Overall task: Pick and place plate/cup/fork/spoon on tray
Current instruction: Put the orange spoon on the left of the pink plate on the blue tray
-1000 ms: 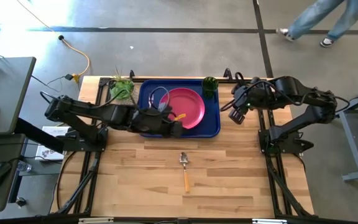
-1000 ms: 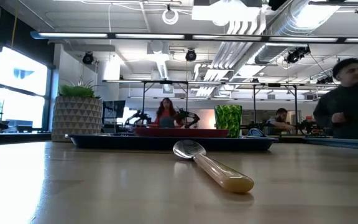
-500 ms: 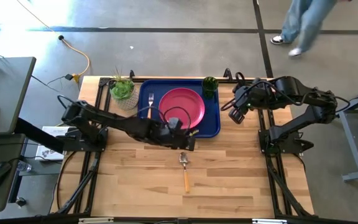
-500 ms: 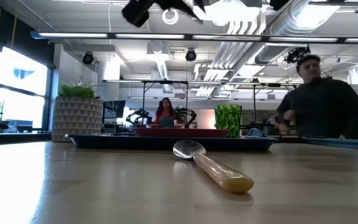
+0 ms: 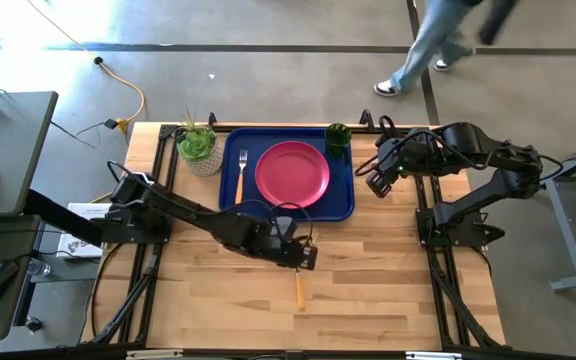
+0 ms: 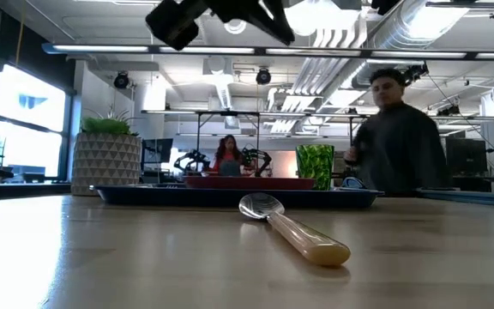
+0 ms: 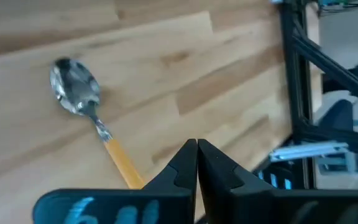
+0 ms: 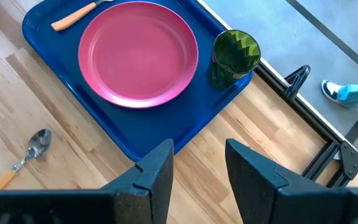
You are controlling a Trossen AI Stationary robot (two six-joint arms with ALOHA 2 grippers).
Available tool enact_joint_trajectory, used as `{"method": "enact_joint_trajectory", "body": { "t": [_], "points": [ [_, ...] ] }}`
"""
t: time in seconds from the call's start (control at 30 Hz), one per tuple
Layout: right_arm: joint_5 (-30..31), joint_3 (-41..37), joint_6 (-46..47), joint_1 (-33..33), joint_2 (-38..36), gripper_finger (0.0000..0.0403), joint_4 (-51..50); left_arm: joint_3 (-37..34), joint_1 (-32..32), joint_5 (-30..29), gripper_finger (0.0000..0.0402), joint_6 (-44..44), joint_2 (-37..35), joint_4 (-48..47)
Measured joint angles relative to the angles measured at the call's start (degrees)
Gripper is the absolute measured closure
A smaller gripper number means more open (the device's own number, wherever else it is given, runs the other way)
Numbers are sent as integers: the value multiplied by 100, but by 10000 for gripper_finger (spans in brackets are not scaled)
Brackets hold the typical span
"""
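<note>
The blue tray [image 5: 346, 200] lies at the table's far middle. On it are the pink plate [image 5: 291, 172], the fork [image 5: 240, 176] left of the plate, and the green cup [image 5: 338, 137] in its far right corner. The spoon [image 7: 75, 94] lies flat on the bare wood near the tray, its orange handle [image 5: 300, 290] pointing to the near edge. My left gripper [image 7: 197, 144] hangs shut above the spoon, clear of the table in the low view, fingertips beside the handle. My right gripper [image 8: 197, 163] hovers open off the tray's right edge, holding nothing.
A potted plant [image 5: 198, 145] stands at the tray's far left corner. Bare wood [image 5: 388, 290] spreads across the near half of the table around the spoon. A person [image 6: 401, 137] moves in the room behind the table.
My left gripper has swung from over the tray toward the table's near edge and come down, now hanging over the spoon. The fork, covered by the arm a second ago, now shows lying on the tray. The spoon has kept still.
</note>
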Motion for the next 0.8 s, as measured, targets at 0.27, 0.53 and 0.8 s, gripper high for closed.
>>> {"method": "enact_joint_trajectory", "body": {
  "t": [0.27,0.53,0.8],
  "points": [
    [1,0,199,0,0,265,1,266,-201,53,401,-7,-2,239],
    [-179,0,491,15,0,265,0,516,-226,-209,401,347,-4,-236],
    [-266,2,582,15,0,265,0,514,-216,-628,401,849,0,-238]
  ]
}}
